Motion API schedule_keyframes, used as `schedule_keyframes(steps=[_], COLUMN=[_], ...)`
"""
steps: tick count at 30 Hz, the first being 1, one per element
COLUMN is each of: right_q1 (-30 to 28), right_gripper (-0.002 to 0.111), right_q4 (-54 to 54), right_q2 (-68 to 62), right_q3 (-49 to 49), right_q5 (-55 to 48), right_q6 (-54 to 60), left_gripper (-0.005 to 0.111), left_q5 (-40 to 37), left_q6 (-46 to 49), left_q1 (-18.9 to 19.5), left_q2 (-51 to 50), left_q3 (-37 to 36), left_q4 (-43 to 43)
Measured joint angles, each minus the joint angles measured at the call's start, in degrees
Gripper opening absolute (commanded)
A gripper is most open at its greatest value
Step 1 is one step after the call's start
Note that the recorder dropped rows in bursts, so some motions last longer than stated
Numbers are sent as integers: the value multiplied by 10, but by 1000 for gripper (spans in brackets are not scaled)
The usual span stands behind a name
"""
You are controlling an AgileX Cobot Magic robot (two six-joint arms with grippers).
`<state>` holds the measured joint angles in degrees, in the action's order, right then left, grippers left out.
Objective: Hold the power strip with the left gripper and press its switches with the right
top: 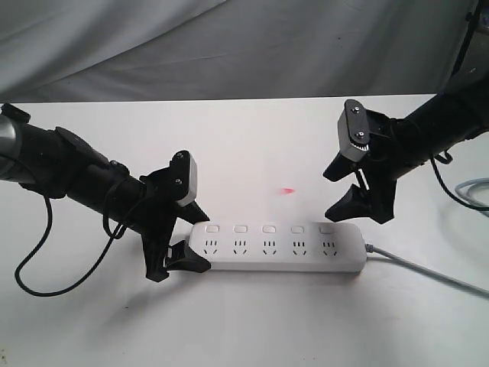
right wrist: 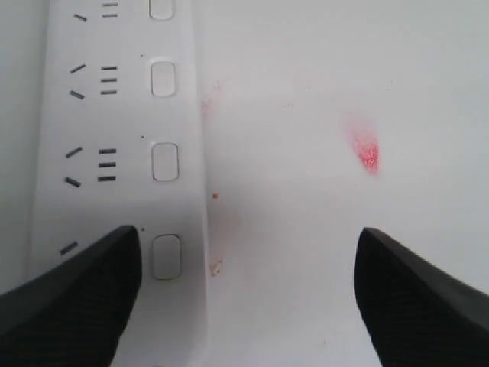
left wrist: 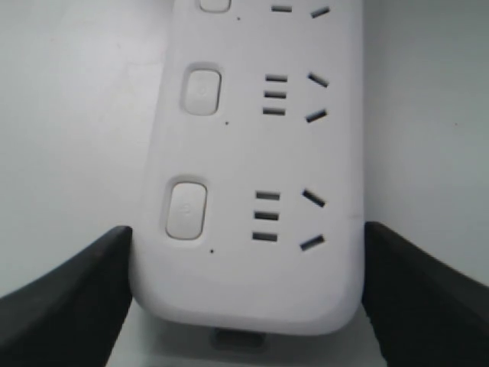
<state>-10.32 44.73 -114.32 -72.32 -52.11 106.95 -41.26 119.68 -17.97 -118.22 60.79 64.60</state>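
The white power strip (top: 279,248) lies lengthwise on the white table, its row of switches (top: 268,228) along the far edge. My left gripper (top: 197,238) is shut on the strip's left end, one black finger on each long side. In the left wrist view both fingers (left wrist: 76,298) press the strip (left wrist: 252,153) beside the end switch (left wrist: 186,208). My right gripper (top: 334,195) hangs open just above and behind the strip's right end, touching nothing. In the right wrist view the strip (right wrist: 114,122) and its switches (right wrist: 166,162) run past one finger (right wrist: 76,290).
The strip's grey cord (top: 428,271) trails off to the right across the table. A red stain (top: 288,190) marks the table behind the strip. A black cable (top: 30,260) loops under the left arm. A grey cloth hangs behind the table.
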Motion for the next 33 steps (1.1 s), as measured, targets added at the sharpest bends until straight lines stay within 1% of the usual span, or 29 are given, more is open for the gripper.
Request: schedule_keyframes(steps=[11, 33], right_q1=[0, 0], right_gripper=[71, 71], right_q4=[41, 56], right_q2=[-19, -53], right_q3=[1, 1], right_q5=[7, 18], right_q6=[38, 49], left_gripper=[0, 0], left_q5=[0, 0], left_q6=[0, 0], left_q1=[0, 0], left_q2=[0, 0], left_q3=[0, 0], left_q4=[0, 0])
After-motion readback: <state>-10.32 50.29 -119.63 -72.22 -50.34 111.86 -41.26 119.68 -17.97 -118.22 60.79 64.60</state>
